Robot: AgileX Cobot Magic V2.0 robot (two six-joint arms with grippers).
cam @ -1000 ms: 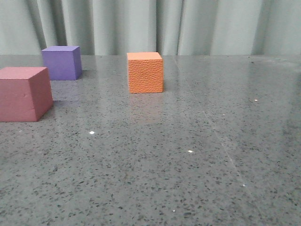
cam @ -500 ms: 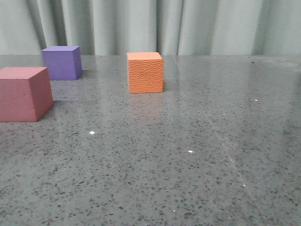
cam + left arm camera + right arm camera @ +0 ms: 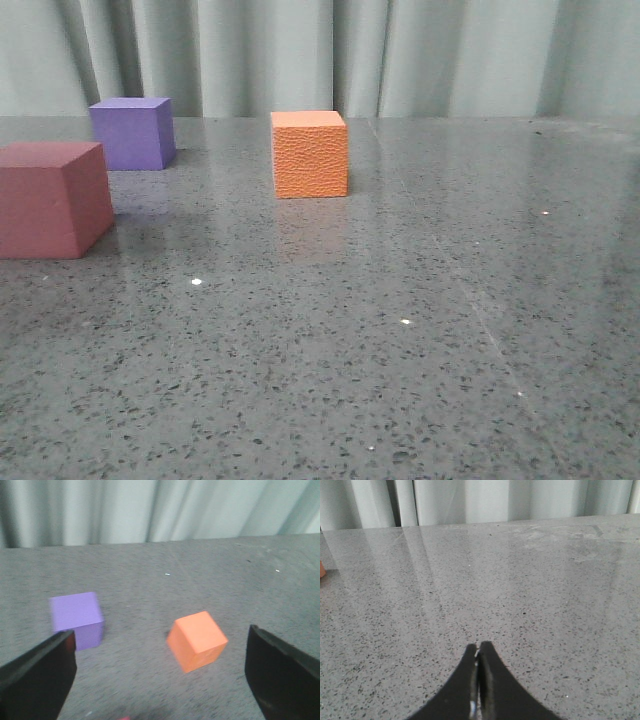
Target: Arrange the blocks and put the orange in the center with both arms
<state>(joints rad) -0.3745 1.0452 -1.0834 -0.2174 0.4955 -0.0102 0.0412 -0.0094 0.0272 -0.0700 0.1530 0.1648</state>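
The orange cube (image 3: 309, 153) stands near the table's middle in the front view, with the purple cube (image 3: 132, 132) at the far left and the pinkish-red cube (image 3: 52, 199) nearer at the left edge. Neither gripper shows in the front view. In the left wrist view my left gripper (image 3: 160, 672) is open wide and empty above the table, with the purple cube (image 3: 77, 618) and the orange cube (image 3: 196, 640) ahead of it between the fingers. A sliver of pinkish-red shows at that view's lower edge. My right gripper (image 3: 478, 650) is shut and empty over bare table.
The grey speckled table (image 3: 400, 330) is backed by a pale green curtain (image 3: 330, 55). A sliver of orange (image 3: 322, 573) shows at the edge of the right wrist view.
In the front view the pinkish-red cube looks darker. The cubes have not moved.
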